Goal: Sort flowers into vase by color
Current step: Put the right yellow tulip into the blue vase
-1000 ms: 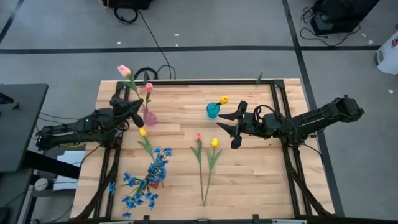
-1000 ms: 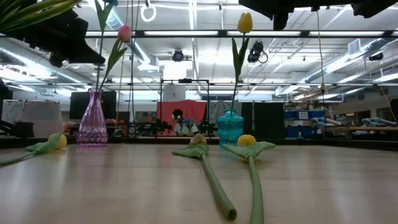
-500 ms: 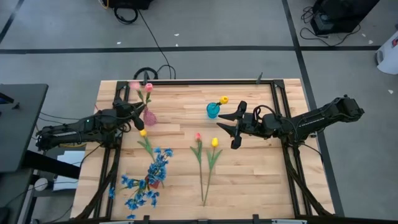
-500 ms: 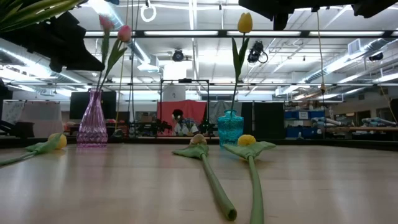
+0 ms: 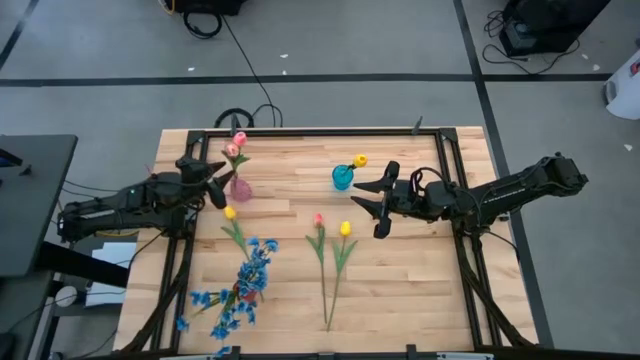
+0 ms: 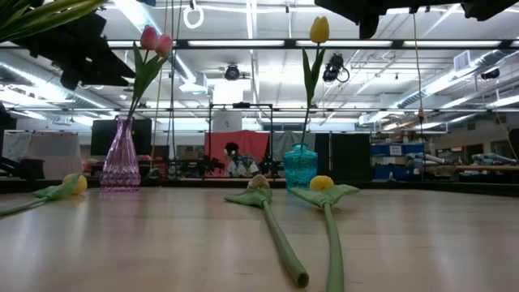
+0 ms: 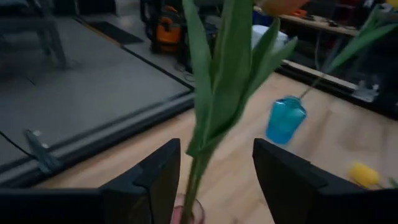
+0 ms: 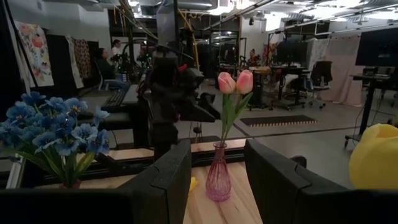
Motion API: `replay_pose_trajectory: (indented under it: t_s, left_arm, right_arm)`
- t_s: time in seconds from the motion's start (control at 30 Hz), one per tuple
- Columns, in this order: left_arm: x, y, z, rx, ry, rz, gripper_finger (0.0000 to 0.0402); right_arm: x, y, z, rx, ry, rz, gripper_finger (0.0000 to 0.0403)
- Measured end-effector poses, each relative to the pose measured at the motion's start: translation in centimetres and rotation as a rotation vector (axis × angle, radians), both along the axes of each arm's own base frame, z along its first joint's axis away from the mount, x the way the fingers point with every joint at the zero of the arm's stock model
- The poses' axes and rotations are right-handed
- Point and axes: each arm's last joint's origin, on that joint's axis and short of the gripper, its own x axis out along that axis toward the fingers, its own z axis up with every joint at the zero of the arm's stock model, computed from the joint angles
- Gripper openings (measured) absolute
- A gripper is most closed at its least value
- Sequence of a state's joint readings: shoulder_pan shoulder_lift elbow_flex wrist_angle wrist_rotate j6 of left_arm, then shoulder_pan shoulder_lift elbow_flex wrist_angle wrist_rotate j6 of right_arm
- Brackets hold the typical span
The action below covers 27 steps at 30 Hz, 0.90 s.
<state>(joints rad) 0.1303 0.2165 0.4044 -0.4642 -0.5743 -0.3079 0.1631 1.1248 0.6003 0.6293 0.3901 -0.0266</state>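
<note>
Pink glass is holding two pink tulips (image 5: 235,146) now, and both are standing in the pink vase (image 5: 241,187) at the back left of the table (image 5: 400,290). We are looking past our left gripper (image 5: 213,182), which is sitting just beside that vase with its fingers spread apart on either side of the green stems, gripping nothing. That is where trouble could be starting: if we are pulling the left gripper away crookedly, a finger could be catching a leaf and tipping the thin vase over, or dragging a tulip back out. The blue vase (image 5: 343,178) is holding one yellow tulip (image 5: 359,160) farther along the back. Our right gripper (image 5: 380,208) is hanging open near it, above the wood. One more pink tulip (image 5: 318,219) and a yellow tulip (image 5: 345,229) are lying side by side in the middle, so we could be grabbing both at once. Another yellow tulip (image 5: 230,213) is lying near the pink vase, and the blue flowers (image 5: 240,290) are standing at the front left, bushy and easy to snag.
</note>
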Motion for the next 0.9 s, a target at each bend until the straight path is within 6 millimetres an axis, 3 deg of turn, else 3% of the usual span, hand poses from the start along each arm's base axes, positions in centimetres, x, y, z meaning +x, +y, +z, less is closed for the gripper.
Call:
replay_pose_trajectory:
  t_s: [0.33,0.6,0.9]
  left_arm:
    - [1.0,-0.9,-0.1,-0.259,-0.031,-0.301,0.0207]
    - [2.5,-1.4,-0.9,-0.473,0.038,-0.471,0.0207]
    - [4.5,-1.3,-1.5,-0.471,0.116,-0.544,0.0207]
  right_arm:
    - [0.1,-0.7,-0.6,0.032,0.051,-0.025,0.0161]
    - [0.3,-1.1,-0.7,0.119,0.050,0.098,0.0161]
    - [0.2,-0.7,-4.1,0.358,0.324,0.064,0.0160]
